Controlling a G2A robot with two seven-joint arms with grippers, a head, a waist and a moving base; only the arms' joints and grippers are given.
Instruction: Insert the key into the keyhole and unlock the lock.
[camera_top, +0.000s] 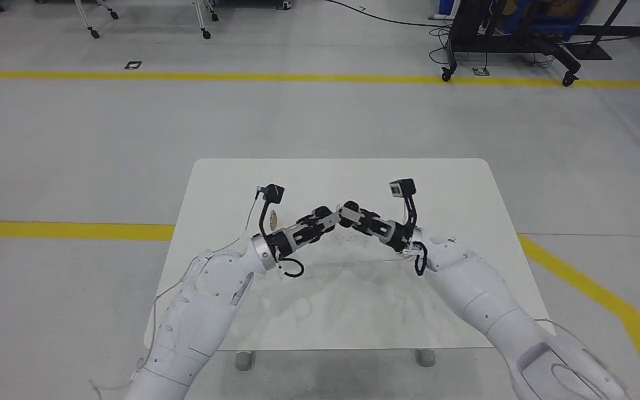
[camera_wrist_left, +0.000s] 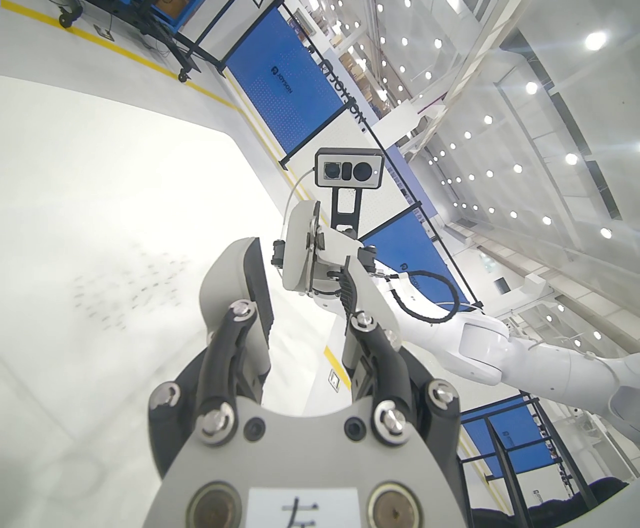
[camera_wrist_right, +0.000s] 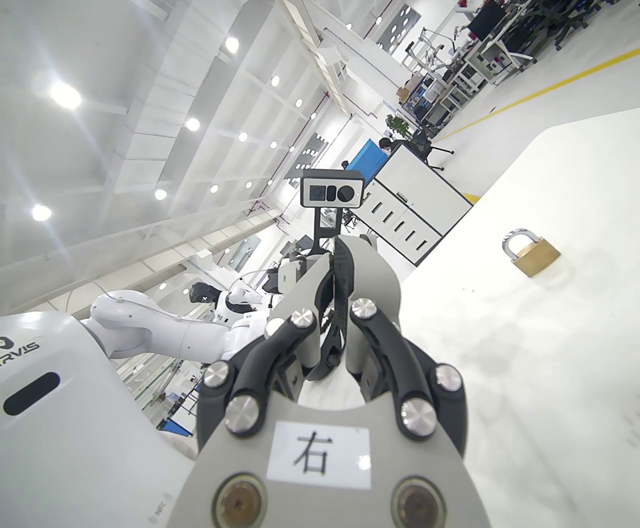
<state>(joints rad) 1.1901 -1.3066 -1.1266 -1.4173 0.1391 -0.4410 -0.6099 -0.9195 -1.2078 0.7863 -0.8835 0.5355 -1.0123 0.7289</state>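
Lock (camera_wrist_right: 531, 254) lies on the desk (camera_wrist_right: 550, 360), well off to one side of the right pincer (camera_wrist_right: 342, 252), and is plain in the right wrist view. From above it is a tan speck behind the left pincer (camera_top: 322, 216), half hidden by that arm's camera stalk (camera_top: 265, 208). The left pincer is partly open and holds nothing. The right pincer, just ahead of it, is pressed together. Whether a key sits between its pads cannot be told.

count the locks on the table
1. The lock lies flat on the table, left of its middle in the top view, with nothing touching it. Another could be hidden.
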